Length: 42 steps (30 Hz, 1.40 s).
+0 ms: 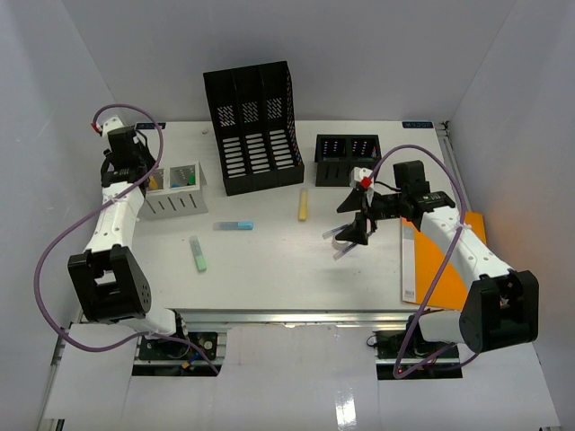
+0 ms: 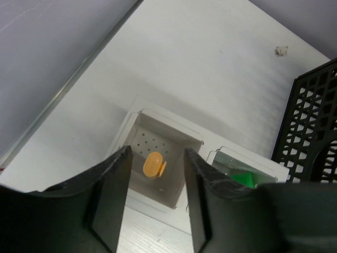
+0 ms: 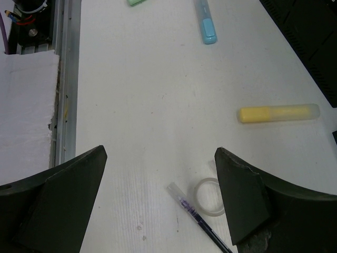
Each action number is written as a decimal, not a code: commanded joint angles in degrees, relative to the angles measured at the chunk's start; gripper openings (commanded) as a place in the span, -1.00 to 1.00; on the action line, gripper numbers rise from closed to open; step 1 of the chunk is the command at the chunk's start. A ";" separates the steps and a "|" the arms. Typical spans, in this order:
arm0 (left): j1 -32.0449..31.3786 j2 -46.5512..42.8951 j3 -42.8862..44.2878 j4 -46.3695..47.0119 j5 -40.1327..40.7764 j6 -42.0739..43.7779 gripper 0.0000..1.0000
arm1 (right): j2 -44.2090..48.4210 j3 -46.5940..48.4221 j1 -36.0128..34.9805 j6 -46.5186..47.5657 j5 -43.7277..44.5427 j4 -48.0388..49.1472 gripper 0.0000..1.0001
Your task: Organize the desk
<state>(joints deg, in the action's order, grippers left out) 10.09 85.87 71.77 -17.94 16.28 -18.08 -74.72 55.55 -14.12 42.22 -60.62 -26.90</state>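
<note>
Risk: hovering the right gripper (image 3: pixel 160 153), jaws wide apart, over pen (image 3: pixel 195 213) and tape ring (image 3: pixel 197 185) at lower middle, possibly pinching both together; hanging the left gripper (image 2: pixel 157 152), parted and empty, above the white bin (image 2: pixel 174 132) on the desk (image 1: pixel 269 269) spanning mid-frame.

Top view high above desk (image 1: pixel 269 269), wrist views close, downward, right shares yellow highlighter (image 3: pixel 278 113)

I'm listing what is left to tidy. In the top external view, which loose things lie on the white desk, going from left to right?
From the left: green plastic highlighter → light blue plastic highlighter → yellow plastic highlighter → pen and clear tape ring → flat orange folder.
</note>
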 commanded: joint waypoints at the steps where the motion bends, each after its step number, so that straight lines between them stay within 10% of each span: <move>1: 0.55 -3.27 -0.05 0.00 -3.19 0.24 0.43 | 0.24 -0.90 0.80 0.35 0.70 1.72 0.81; 11: 0.46 -15.13 -4.55 -0.17 -23.34 -2.07 0.95 | 0.12 -4.02 1.11 -5.01 11.05 9.84 0.81; 22: 0.02 -31.70 -26.01 7.82 -61.49 -8.86 0.96 | -10.83 3.35 -4.43 -13.45 29.57 11.01 0.80; 34: -0.16 -44.90 -42.36 12.47 -64.50 -8.27 0.96 | -30.34 24.71 -24.15 -44.51 72.33 14.28 0.80; 42: -0.16 -48.28 -43.76 11.55 -64.05 -7.84 0.96 | -39.85 31.33 -24.52 -52.22 77.15 11.66 0.94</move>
<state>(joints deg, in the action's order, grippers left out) 10.00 38.86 28.40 -7.26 -46.75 -26.87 -111.01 83.13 -39.17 -3.53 8.66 -13.85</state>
